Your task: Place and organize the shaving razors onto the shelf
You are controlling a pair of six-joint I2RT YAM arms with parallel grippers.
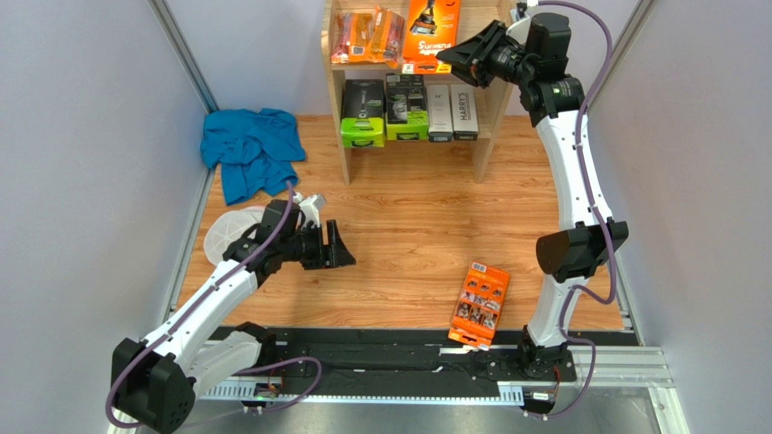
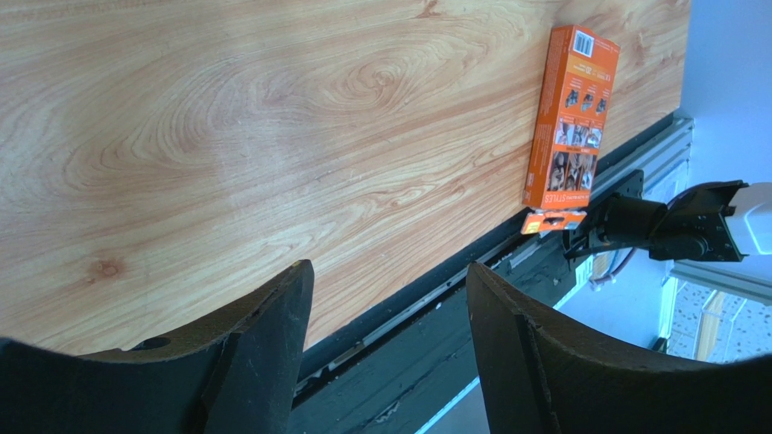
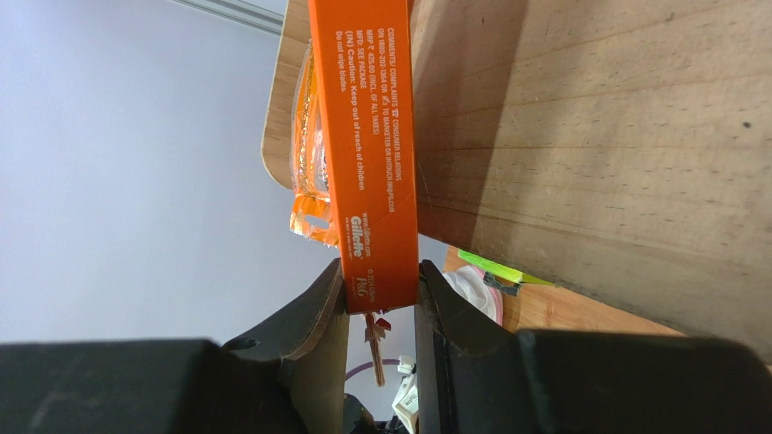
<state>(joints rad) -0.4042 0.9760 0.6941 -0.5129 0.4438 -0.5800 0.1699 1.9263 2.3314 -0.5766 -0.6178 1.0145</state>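
The wooden shelf (image 1: pixel 337 127) stands at the back. My right gripper (image 1: pixel 452 57) is shut on a flat orange razor box (image 1: pixel 431 32) standing upright on the top tier, beside two orange blister packs (image 1: pixel 364 34). In the right wrist view the box's (image 3: pixel 362 136) narrow edge is clamped between the fingers of the gripper (image 3: pixel 381 282), against the shelf board (image 3: pixel 589 136). Two white boxes (image 1: pixel 452 110) and two green-and-black packs (image 1: pixel 384 110) fill the lower tier. A second orange box (image 1: pixel 480 303) (image 2: pixel 573 117) lies flat near the table's front edge. My left gripper (image 1: pixel 340 246) (image 2: pixel 390 271) hangs open and empty, left of it.
A blue cloth (image 1: pixel 252 149) lies crumpled at the back left, white mesh discs (image 1: pixel 226 233) just behind my left arm. A black rail (image 1: pixel 381 348) runs along the near edge. Pale walls close in both sides.
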